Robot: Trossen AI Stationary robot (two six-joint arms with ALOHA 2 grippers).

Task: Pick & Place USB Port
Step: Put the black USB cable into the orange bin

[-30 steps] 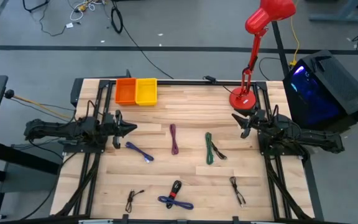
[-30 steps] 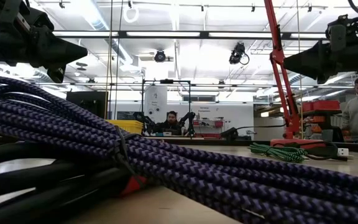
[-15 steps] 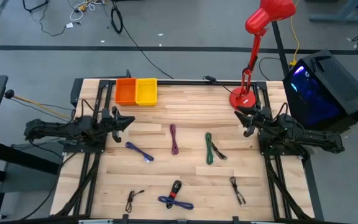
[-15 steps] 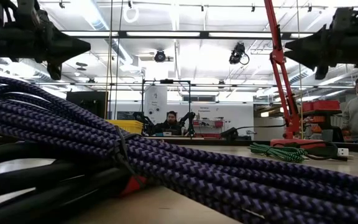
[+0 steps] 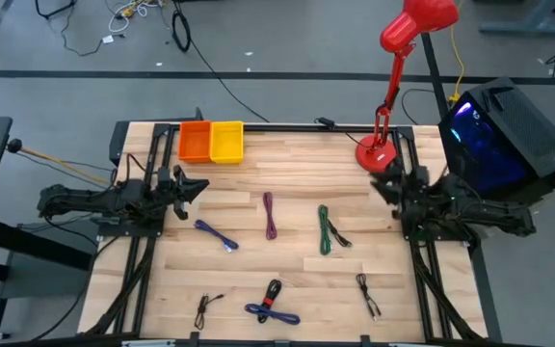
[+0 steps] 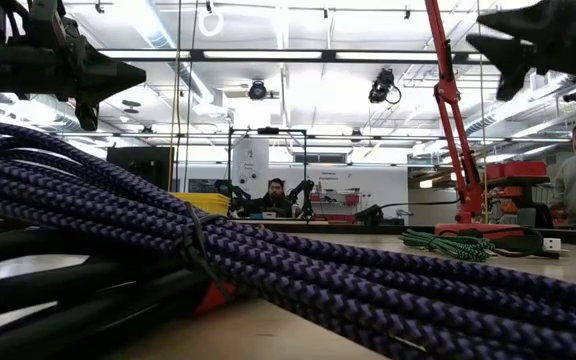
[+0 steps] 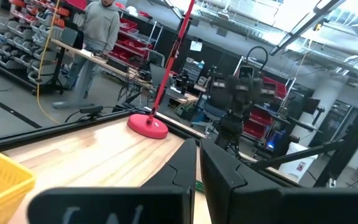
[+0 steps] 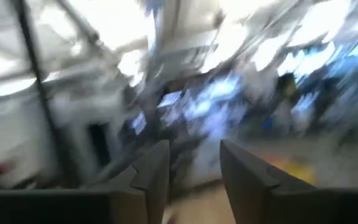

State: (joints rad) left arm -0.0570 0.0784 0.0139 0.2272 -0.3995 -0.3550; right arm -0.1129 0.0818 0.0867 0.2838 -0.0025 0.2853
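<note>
A: Where do we find our left gripper (image 5: 198, 187)?

B: We hold it raised over the light wooden slatted table (image 5: 287, 270) toward nine o'clock, its fingers pressed together on nothing. Just toward one o'clock of it sit the orange plastic bin (image 5: 195, 141) and the yellow plastic bin (image 5: 226, 141), touching side by side.

A: And our right gripper (image 5: 382, 183)?

B: We carry it toward three o'clock, beside the round base of the red desk lamp (image 5: 376, 154), fingers spread with a clear gap and empty.

A: The cables?

B: We see the purple braided USB cable (image 5: 270, 214) lying at the table's centre, the green braided cable (image 5: 326, 230) just toward three o'clock of it, and the blue braided cable (image 5: 216, 234) toward eight o'clock. All lie free, well apart from both grippers.
</note>
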